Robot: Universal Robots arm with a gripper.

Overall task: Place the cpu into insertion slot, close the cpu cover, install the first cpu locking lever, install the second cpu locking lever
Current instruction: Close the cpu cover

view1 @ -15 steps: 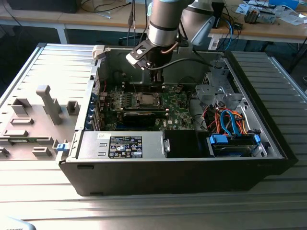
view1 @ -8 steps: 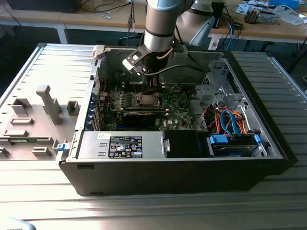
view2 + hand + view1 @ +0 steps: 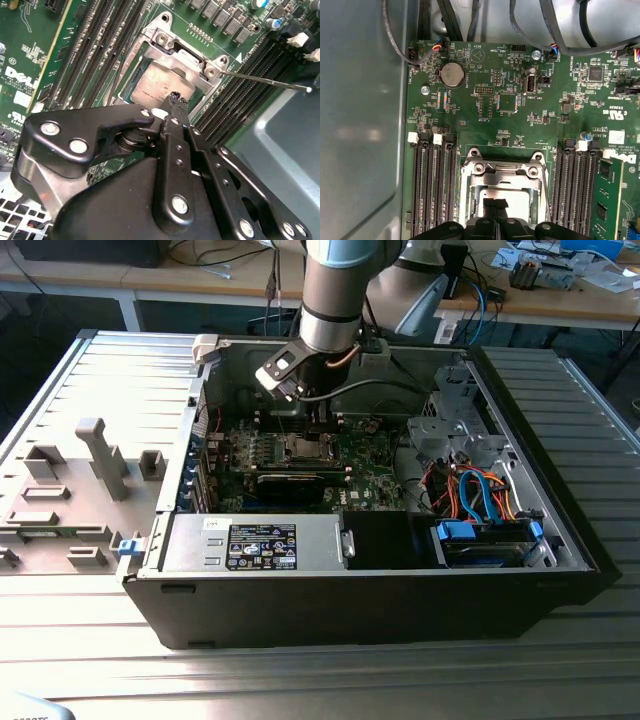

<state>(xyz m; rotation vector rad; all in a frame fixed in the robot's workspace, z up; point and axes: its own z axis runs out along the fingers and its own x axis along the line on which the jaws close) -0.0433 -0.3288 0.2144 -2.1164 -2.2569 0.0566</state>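
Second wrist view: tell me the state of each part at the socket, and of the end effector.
cpu: seated flat inside the cover's window.
cpu cover: down over the cpu.
locking lever: sticking out sideways, not latched.
end effector: shut, tips at the cpu's top.

Directly under the fingertips (image 3: 490, 205) lies the cpu (image 3: 157, 85), seated in the insertion slot (image 3: 471, 154). The cpu cover (image 3: 502, 170) lies flat around it. Memory slots (image 3: 432, 190) run along both sides of the fingers. One locking lever (image 3: 265, 80) juts out sideways over the slots, away from the fingers.
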